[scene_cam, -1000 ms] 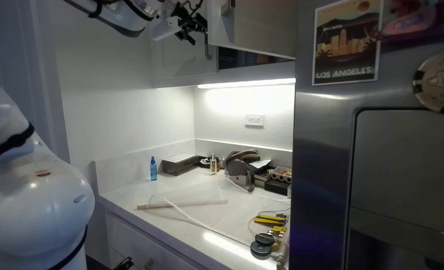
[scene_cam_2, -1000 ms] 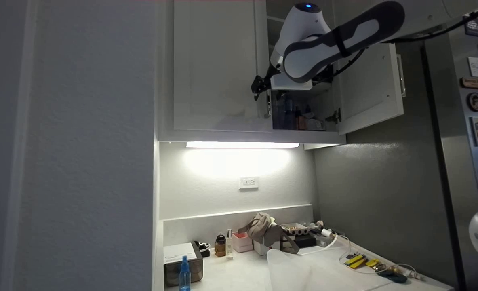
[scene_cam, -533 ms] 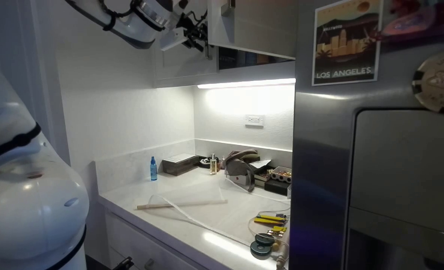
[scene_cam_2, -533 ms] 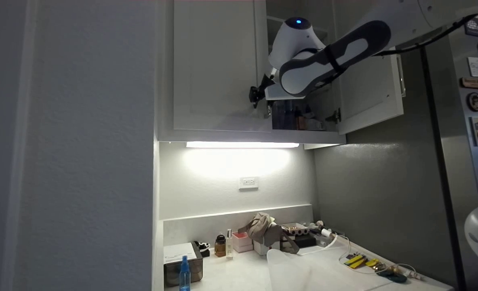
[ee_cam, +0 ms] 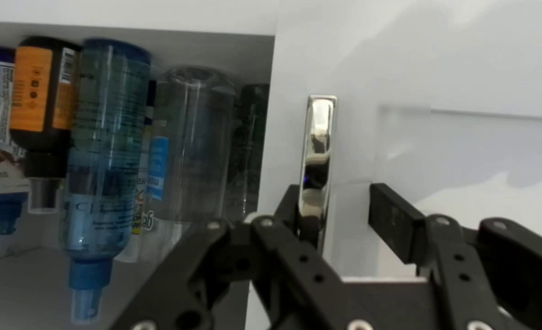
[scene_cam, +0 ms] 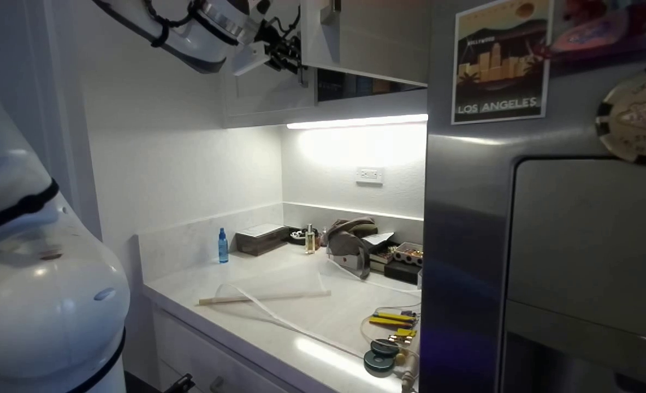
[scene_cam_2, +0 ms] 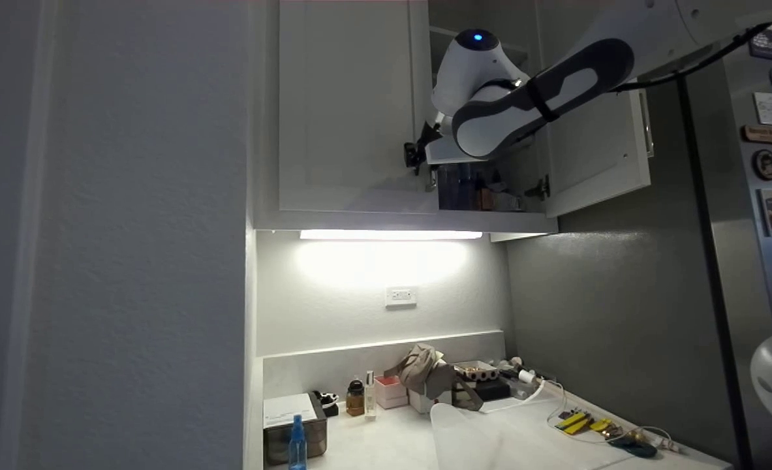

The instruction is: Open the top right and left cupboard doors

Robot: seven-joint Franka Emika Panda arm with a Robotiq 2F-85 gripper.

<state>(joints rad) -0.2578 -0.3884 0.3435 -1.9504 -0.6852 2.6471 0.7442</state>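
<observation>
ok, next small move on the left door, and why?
I'd likely finish closing the gripper on the handle: in the wrist view it lies between the half-closed fingers, nearer one, and the left door looks shut while the right door stands open.

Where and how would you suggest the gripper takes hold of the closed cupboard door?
I'd grip the bar handle, coming straight from the front, jaws on either side: it is slim, upright, and near the edge of the closed door. In the wrist view the half-closed gripper appears to straddle it; the panel looks hard to pinch.
</observation>
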